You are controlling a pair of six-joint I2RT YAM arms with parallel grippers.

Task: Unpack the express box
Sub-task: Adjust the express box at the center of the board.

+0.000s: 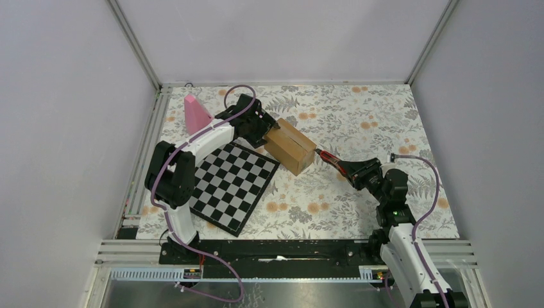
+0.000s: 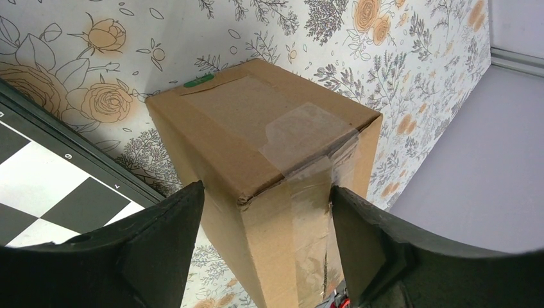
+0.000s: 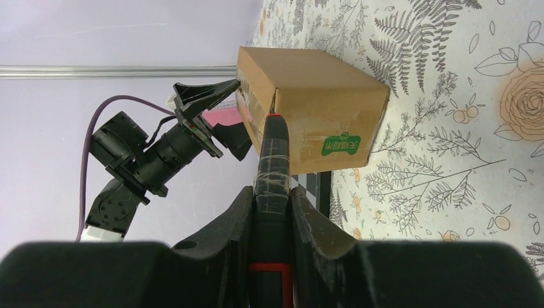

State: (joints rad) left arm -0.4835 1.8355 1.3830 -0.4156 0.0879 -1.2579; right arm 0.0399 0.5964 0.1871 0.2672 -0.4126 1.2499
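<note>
Centre frame: left gripper (image 2: 263,196), 2 fingers spread wide, straddles one end of the express box (image 2: 256,122). Right gripper (image 3: 272,205) clamps black-red tool (image 3: 272,151), tip against box.

**ARM AND GRIPPER STATUS**

Left arm (image 1: 212,138): extended away from its base, with the elbow raised and the forearm angled toward the right arm's side. The left gripper (image 1: 260,130) points to the right and downward. Its jaws stand apart, and in the wrist view both fingers (image 2: 160,237) are spread wide.

Right arm (image 1: 404,244): rises from its base and bends at the elbow, with the wrist turned inward toward the left gripper. The right gripper (image 3: 270,196) lies nearly horizontal. Its jaws are clamped on a slim black-and-red tool (image 3: 272,151), which projects straight ahead of the fingertips.

The two grippers face each other and are not in contact.
</note>
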